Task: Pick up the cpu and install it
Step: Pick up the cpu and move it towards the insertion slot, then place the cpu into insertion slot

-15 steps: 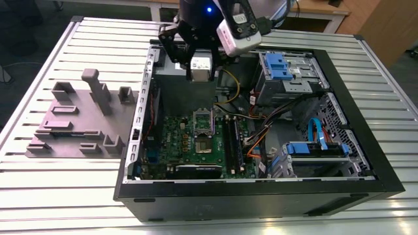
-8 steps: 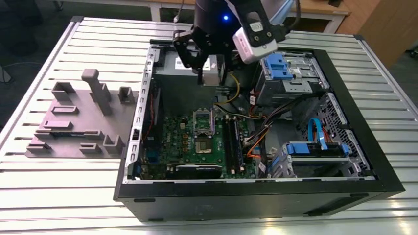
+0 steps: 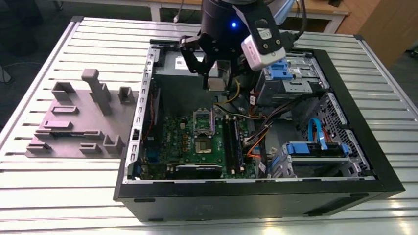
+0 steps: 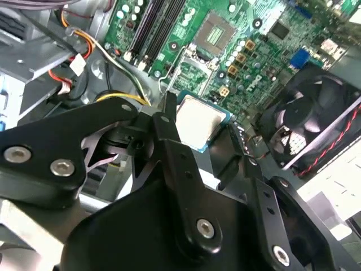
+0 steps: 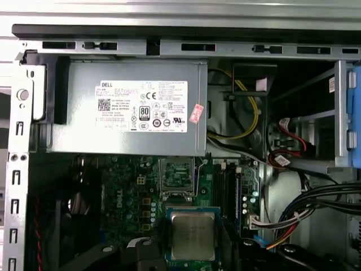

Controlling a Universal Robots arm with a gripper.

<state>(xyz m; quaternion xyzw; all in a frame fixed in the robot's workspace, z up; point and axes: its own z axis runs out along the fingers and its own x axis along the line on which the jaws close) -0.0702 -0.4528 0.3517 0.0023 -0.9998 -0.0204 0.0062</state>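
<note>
My gripper (image 3: 216, 78) hangs over the open computer case, above the far end of the green motherboard (image 3: 189, 147), and is shut on the cpu (image 3: 216, 84). The cpu (image 4: 197, 121) is a flat silver square with a pale edge, pinched between two black fingers (image 4: 168, 116). In the first wrist view the cpu (image 5: 193, 235) is held level above the board. Below it, the socket (image 3: 204, 146) lies open with its metal frame (image 3: 203, 119) tilted up; both also appear in the second wrist view as socket (image 4: 217, 28) and frame (image 4: 192, 73).
A grey power supply (image 5: 135, 107) fills the case's far end beside the gripper. Blue drive cages (image 3: 287, 71) and loose cables (image 3: 261, 132) lie toward the exterior view's right. A case fan (image 4: 316, 113) sits by the board. A grey-mauve tray (image 3: 72, 122) with upright blocks stands outside the case.
</note>
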